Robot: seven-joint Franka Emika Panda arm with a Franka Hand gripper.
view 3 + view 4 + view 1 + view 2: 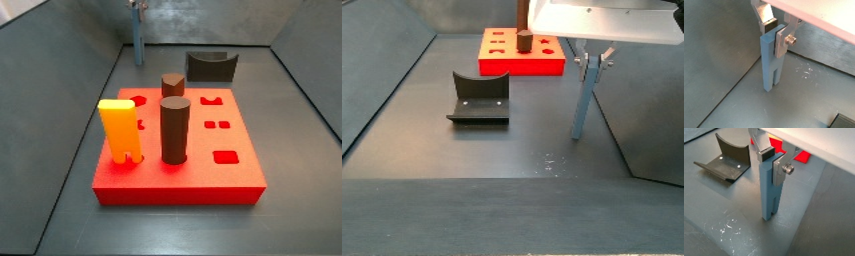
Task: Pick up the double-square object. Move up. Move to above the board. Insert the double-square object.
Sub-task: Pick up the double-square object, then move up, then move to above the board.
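1. We see the double-square object (769,190), a tall slim grey-blue bar ending in two square legs, upright on the grey floor (489,150), well apart from the board (520,57).
2. Our gripper (773,159) reaches straight down, its plates clamped on the bar's top.
3. We count one bar, one red board, one fixture (477,98), two brown pegs (175,130), one yellow block (119,131).

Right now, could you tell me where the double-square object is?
In a side view the double-square object stands upright on the grey floor, right of the fixture, nearer than the board, its top between the pincer fingers.
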